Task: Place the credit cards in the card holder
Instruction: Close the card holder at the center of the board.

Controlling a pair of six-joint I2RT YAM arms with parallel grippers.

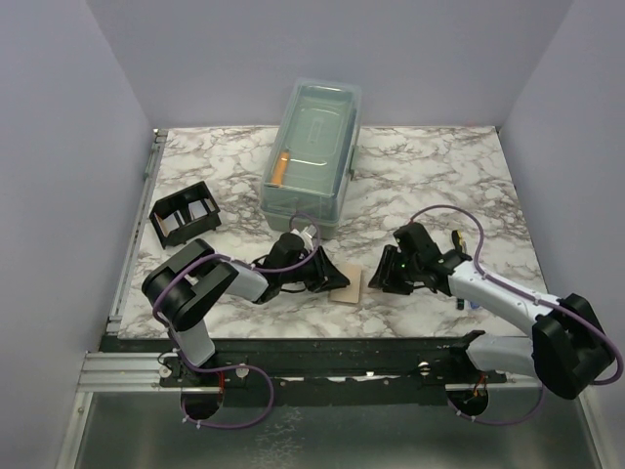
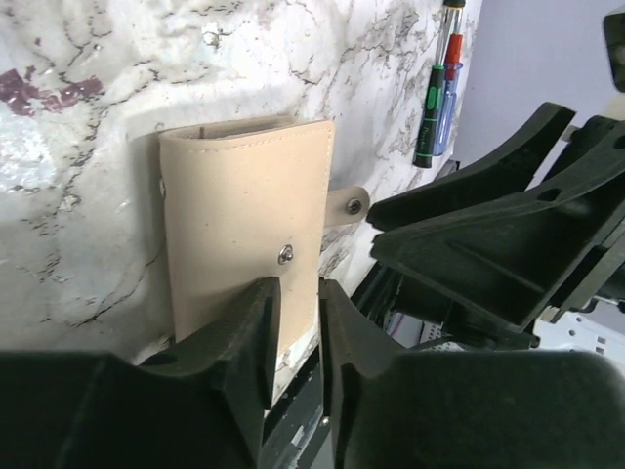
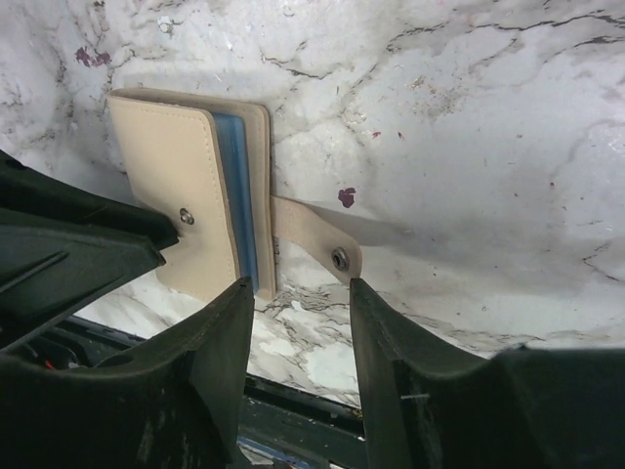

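A tan snap wallet (image 1: 350, 287) lies flat on the marble table between my grippers. In the right wrist view the wallet (image 3: 171, 195) is slightly agape, and the edge of a light blue credit card (image 3: 241, 195) shows inside it. The dark grey card is out of view. My left gripper (image 2: 298, 293) rests over the wallet's near edge (image 2: 244, 215), its jaws a narrow gap apart and gripping nothing. My right gripper (image 3: 303, 293) is open and empty, just short of the wallet's snap strap (image 3: 317, 239). The black card holder (image 1: 184, 217) stands far left, away from both grippers (image 1: 337, 278) (image 1: 383, 277).
A large clear lidded box (image 1: 312, 156) with an orange item inside stands at the back centre. Screwdrivers (image 2: 435, 98) lie on the table beyond the wallet. The table's front edge and metal rail (image 1: 293, 352) run close in front of the wallet.
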